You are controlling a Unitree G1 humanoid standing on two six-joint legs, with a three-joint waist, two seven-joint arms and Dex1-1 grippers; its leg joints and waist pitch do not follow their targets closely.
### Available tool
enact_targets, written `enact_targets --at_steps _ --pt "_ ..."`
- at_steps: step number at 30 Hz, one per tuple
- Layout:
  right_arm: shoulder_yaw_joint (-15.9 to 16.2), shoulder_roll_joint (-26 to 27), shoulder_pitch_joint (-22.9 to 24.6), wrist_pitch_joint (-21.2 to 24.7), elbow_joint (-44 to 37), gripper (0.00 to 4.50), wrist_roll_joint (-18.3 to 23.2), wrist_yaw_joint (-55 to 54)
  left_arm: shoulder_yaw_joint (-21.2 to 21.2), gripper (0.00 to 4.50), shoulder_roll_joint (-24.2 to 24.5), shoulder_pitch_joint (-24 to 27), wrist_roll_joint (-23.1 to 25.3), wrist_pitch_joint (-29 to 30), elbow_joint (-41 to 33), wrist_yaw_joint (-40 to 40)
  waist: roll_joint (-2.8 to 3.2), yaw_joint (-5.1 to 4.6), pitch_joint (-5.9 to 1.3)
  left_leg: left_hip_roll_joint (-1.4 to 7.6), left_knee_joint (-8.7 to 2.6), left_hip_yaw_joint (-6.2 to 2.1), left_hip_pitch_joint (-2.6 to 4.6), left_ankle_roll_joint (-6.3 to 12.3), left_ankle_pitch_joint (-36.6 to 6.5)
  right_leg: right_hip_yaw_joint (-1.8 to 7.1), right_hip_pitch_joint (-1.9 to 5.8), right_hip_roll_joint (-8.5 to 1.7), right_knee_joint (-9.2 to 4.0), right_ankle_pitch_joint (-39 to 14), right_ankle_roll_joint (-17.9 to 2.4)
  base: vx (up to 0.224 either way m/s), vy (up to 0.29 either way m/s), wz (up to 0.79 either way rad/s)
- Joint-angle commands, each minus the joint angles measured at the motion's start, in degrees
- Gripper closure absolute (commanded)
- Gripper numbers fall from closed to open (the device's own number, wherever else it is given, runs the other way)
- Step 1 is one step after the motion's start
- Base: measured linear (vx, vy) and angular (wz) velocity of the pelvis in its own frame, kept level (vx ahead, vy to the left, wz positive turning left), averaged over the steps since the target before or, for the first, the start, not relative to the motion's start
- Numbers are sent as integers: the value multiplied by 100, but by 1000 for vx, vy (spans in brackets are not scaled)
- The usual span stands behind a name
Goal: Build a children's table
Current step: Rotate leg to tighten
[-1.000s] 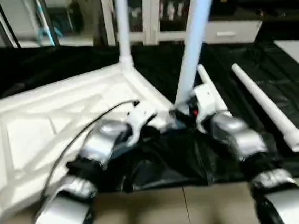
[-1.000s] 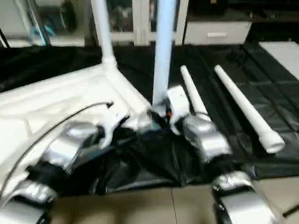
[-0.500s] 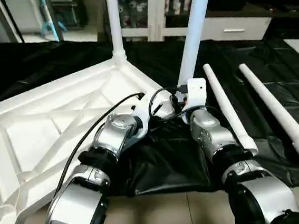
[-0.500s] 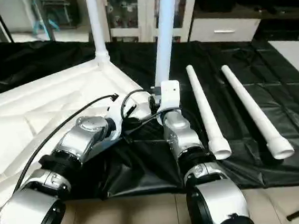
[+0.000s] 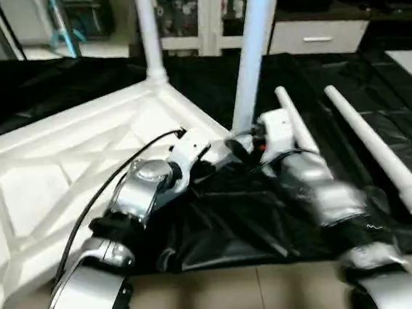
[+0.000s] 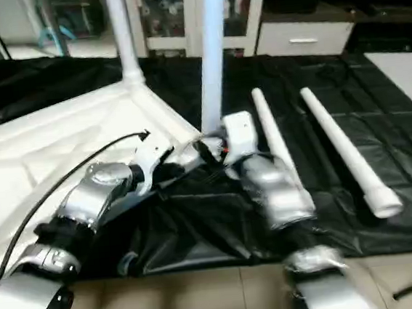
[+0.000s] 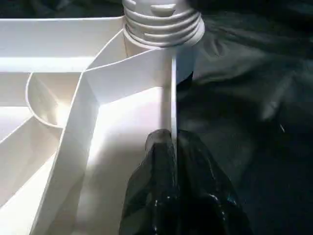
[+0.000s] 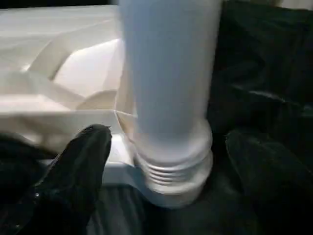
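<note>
Right wrist view – right gripper [image 8: 166, 161] apart around upright leg [image 8: 168, 78]; left gripper [image 7: 173, 147] clamped on tabletop [image 7: 127, 112] rim.

tabletop [image 5: 81, 148]: white, X-ribbed underside | upright legs [image 5: 253, 48]: white, one bluish-tinted | loose legs [image 5: 381, 154]: white | sheet [image 5: 234, 217]: glossy black | forearms [image 5: 145, 189]: silver | fingers [image 8: 80, 166]: black | floor [image 5: 227, 298]: beige tiles | cabinet [image 5: 319, 38]: white
</note>
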Motion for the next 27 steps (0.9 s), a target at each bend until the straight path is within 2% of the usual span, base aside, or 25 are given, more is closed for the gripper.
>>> enact_targets --at_steps 1,3,5,8,10,11,13,14,19,20,22,24,25,27 --pt "54 -275 -60 192 -181 44 160 685 -163 450 50 154 -255 -211 -335 -536 7 28 -425 99 -370 33 20 401 -841 262 386 -274 -324 -984 -1201 0 0 0" --pt "155 -529 -79 271 -171 44 204 1191 -336 450 180 279 -275 -179 -538 -903 -20 30 -422 105 -367 36 26 402 -954 260 387 -288 -343 -1170 -1217 0 0 0" --pt "435 -916 -36 315 -286 44 269 2048 -604 450 412 487 -332 -64 -978 -1501 -27 40 -415 130 -364 35 30 416 -999 262 374 -294 -340 -1229 -1261 0 0 0" --pt "578 -1080 -64 259 -229 44 221 2453 -680 450 499 569 -404 54 -1213 -1763 13 87 -402 137 -369 44 68 368 -1078 266 335 -278 -349 -1306 -1279 0 0 0" --pt "753 -1232 -102 188 -155 44 116 2809 -746 450 552 621 -408 107 -1352 -1931 4 126 -411 143 -366 46 94 305 -1107 268 326 -280 -337 -1273 -1308 0 0 0" --pt "847 -1324 -117 194 -157 44 100 3020 -761 450 540 626 -382 115 -1379 -1938 40 150 -406 150 -372 39 92 282 -1136 270 331 -285 -332 -1230 -1325 0 0 0" --pt "890 -1372 -126 194 -166 44 88 3153 -757 450 523 629 -364 121 -1395 -1918 15 141 -401 133 -376 38 73 270 -1150 264 347 -270 -338 -1261 -1284 0 0 0" --pt "960 -1404 -164 154 -134 44 45 3301 -747 450 490 604 -333 116 -1380 -1865 -27 148 -405 130 -371 32 58 269 -1179 262 361 -287 -338 -1360 -1243 0 0 0" --pt "1185 -1372 -353 -106 216 44 -173 3558 -727 450 526 598 -322 173 -1471 -1782 -30 132 -419 126 -356 25 36 283 -1049 260 361 -298 -332 -1426 -1201 0 0 0" --pt "1199 -1345 -396 -137 293 44 -203 3552 -719 450 538 586 -311 161 -1462 -1761 -63 137 -423 127 -350 26 33 318 -948 260 358 -304 -318 -1368 -1229 0 0 0" --pt "1225 -1317 -450 -202 397 44 -243 3555 -697 450 552 558 -312 143 -1431 -1759 -64 127 -424 124 -346 30 37 329 -923 257 356 -287 -316 -1314 -1239 0 0 0" --pt "1239 -1294 -471 -237 470 44 -271 3552 -681 450 568 555 -309 114 -1392 -1773 13 123 -419 123 -352 24 44 307 -991 256 354 -286 -321 -1317 -1258 0 0 0" --pt "1253 -1293 -481 -254 502 61 -308 3552 -673 450 578 560 -306 116 -1390 -1787 -19 114 -424 121 -347 30 42 299 -1017 256 360 -278 -326 -1282 -1256 0 0 0" --pt "1260 -1292 -503 -283 556 82 -327 3567 -667 450 571 558 -299 122 -1381 -1788 -25 116 -427 119 -348 29 41 297 -1015 256 365 -276 -319 -1264 -1265 0 0 0"
